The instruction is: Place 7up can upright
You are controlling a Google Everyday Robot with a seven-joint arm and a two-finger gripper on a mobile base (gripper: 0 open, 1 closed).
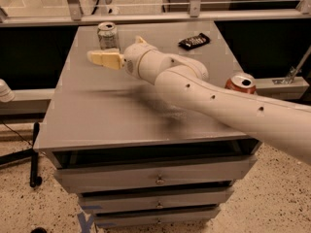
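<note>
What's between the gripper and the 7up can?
Nothing in the camera view: the gripper sits just in front of the upright 7up can, at most a sliver of tabletop between.
</note>
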